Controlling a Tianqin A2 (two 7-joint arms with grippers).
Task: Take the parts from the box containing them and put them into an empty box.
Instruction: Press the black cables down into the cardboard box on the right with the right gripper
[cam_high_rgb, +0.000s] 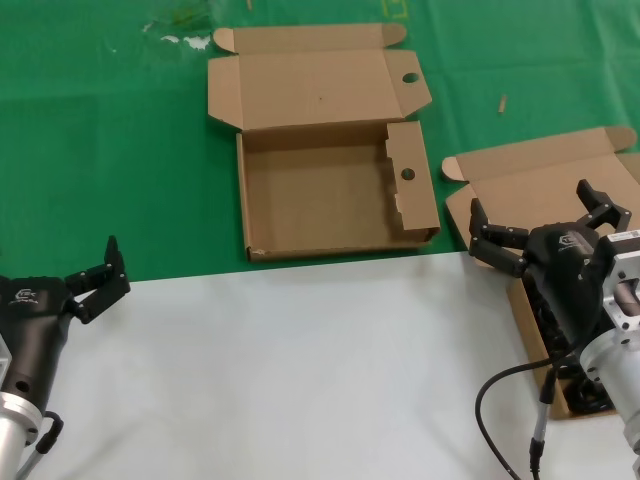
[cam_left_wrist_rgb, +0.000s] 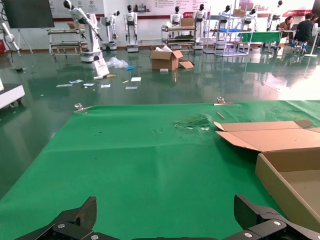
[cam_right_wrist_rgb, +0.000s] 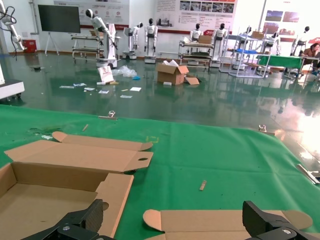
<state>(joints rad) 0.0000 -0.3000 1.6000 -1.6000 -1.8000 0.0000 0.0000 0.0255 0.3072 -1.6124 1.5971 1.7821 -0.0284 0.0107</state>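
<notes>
A: What is being laid out on the green mat (cam_high_rgb: 120, 120), going from the biggest thing down?

B: The empty holed mailer box (cam_high_rgb: 330, 205) is being shown open at the middle, its lid flap and inner partition each punched with a round hole. The plain-lidded box (cam_high_rgb: 540, 175) is being seen at the right edge, close beside it and partly hidden by the right arm. The black cables (cam_high_rgb: 545, 320) are being glimpsed inside that box, under the arm.

A: And the grippers?

B: The right gripper (cam_high_rgb: 545, 222) is being held above the plain-lidded box with its fingers spread wide and nothing between them. The left gripper (cam_high_rgb: 100, 275) is being kept over the white surface (cam_high_rgb: 300, 370) at the near left, fingers likewise apart, idle.

A: How is the pick judged best done?

B: The spread fingers are probably best lowered straight across one coiled bundle, not along it, so the whole coil is being gathered. The box walls are to be cleared, and loose plugs are likely to be snagged if only one strand is being pinched.
</notes>
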